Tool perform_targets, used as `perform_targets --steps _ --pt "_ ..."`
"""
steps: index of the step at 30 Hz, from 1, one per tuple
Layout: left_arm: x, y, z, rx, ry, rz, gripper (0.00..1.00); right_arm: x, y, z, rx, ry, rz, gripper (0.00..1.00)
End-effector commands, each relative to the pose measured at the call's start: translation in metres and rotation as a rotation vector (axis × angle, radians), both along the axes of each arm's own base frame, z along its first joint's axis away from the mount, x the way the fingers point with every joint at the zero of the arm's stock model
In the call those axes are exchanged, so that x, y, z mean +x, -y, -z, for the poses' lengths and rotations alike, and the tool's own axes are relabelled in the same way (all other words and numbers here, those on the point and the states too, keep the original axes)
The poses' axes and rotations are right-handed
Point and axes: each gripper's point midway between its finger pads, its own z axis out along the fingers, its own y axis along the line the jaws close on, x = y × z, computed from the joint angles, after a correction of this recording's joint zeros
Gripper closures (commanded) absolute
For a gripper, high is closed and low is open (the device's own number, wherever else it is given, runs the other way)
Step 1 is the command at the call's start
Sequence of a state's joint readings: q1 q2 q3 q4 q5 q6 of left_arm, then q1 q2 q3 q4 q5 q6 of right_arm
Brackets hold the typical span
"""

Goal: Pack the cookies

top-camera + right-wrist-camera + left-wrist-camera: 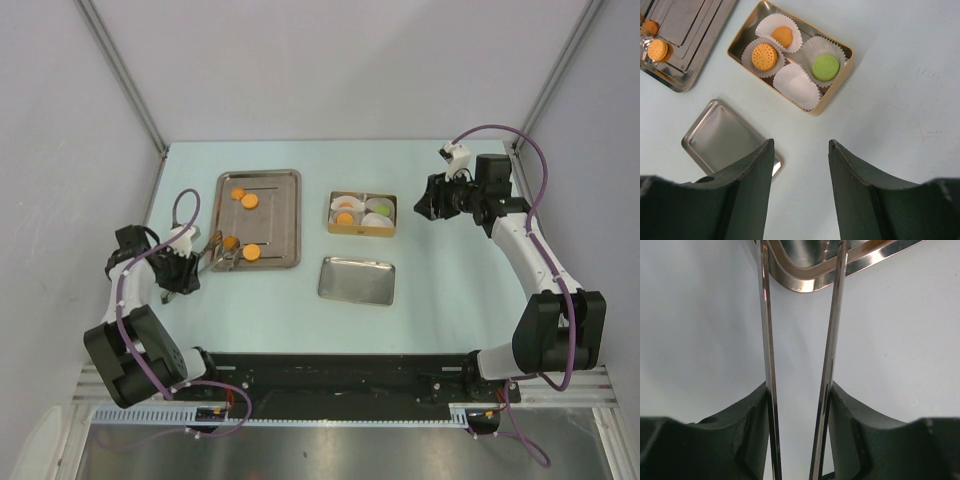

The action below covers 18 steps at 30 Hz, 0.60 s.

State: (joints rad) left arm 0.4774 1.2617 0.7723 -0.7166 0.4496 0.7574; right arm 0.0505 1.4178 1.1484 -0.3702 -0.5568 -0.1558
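Several orange cookies (250, 201) lie on the large steel tray (285, 215). My left gripper (188, 266) is shut on metal tongs (215, 252), whose tips reach over the tray's near left part by one orange cookie (231, 242). In the left wrist view the tong arms (767, 340) stand apart between my fingers (740, 430), and their tips are out of view. The gold box (847, 52) holds two orange cookies (764, 56), one green cookie (825, 67) and an empty liner (799, 85). My right gripper (800, 145) is open and empty, right of the box.
A small steel lid (356, 280) lies near the box, also in the right wrist view (725, 137). The tray's corner (805, 282) shows ahead of the tongs. Grey walls enclose the pale table on the left, back and right.
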Motion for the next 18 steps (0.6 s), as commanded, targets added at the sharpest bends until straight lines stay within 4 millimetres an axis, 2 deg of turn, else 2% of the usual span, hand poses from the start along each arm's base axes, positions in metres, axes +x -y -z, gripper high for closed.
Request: perform_targets --steps 1,18 --pt "0.0103 -0.0008 -0.0053 -0.013 0.053 0.035 0.51 0.0036 -0.0014 -0.0013 -0.010 0.024 -0.017 0.48" --pt "0.0138 -0.0064 0.0012 -0.006 0.051 0.024 0.52 0.0037 -0.0008 -0.0036 -0.011 0.031 -0.016 0.48"
